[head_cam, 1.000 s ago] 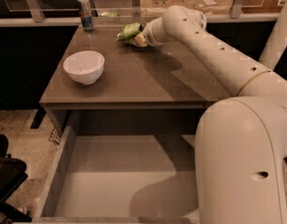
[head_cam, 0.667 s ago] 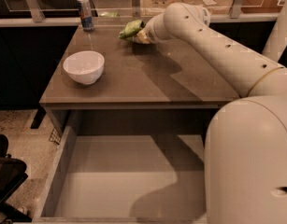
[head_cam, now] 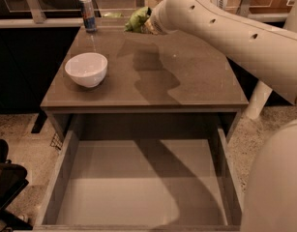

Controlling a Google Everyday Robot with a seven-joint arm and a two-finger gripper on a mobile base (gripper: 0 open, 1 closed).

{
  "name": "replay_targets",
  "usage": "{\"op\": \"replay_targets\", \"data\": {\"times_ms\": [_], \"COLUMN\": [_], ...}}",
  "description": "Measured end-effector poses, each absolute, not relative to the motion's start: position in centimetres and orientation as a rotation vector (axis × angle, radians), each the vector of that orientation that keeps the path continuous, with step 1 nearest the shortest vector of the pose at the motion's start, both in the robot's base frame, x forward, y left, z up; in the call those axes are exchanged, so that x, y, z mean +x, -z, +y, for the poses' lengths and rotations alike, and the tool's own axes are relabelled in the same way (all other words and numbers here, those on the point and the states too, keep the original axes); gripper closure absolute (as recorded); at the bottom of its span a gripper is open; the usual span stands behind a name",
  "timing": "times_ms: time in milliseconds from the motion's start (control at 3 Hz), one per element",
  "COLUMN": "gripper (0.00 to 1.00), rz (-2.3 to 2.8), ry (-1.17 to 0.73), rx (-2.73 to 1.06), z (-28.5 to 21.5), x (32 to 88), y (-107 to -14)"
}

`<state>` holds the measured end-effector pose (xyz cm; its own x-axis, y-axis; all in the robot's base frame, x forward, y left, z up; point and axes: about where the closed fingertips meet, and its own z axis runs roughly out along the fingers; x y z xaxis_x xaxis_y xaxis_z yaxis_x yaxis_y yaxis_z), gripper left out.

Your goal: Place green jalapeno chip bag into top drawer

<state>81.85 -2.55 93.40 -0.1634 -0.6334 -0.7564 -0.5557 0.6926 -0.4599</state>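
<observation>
gripper (head_cam: 149, 25) over table's (head_cam: 186, 81) far edge, mostly hidden behind white arm (head_cam: 225, 23), touching green jalapeno chip bag (head_cam: 137, 19). white bowl (head_cam: 86, 69) on table's left side. slim drink can (head_cam: 88, 13) upright at far left corner. top drawer (head_cam: 138, 187) pulled open below table front.

Nothing readable anywhere, not even on the can (head_cam: 88, 13) at the table's (head_cam: 186, 81) far-left corner. The gripper (head_cam: 146, 24) is at the table's far edge.

One gripper (head_cam: 149, 23) at one table's (head_cam: 186, 81) far edge; one chip bag (head_cam: 136, 19) against it, one can (head_cam: 88, 13) left of it, one bowl (head_cam: 86, 69), one drawer (head_cam: 138, 187).
</observation>
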Motion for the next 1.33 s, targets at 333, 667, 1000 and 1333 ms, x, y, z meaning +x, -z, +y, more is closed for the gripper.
{"op": "replay_targets", "data": {"times_ms": [333,667,1000,1333], "gripper": [1.0,1.0,1.0,1.0], "rz": [1.809,1.78,1.744,1.715], "ry": [0.178,0.241,0.237,0.205], "rx": [-0.923,-0.894,-0.86,-0.853], "z": [-3.0,-3.8,-5.0,-6.2], "x": [77.9,73.0,68.0,64.1], "y": [-96.5,-99.0,-100.1,-100.1]}}
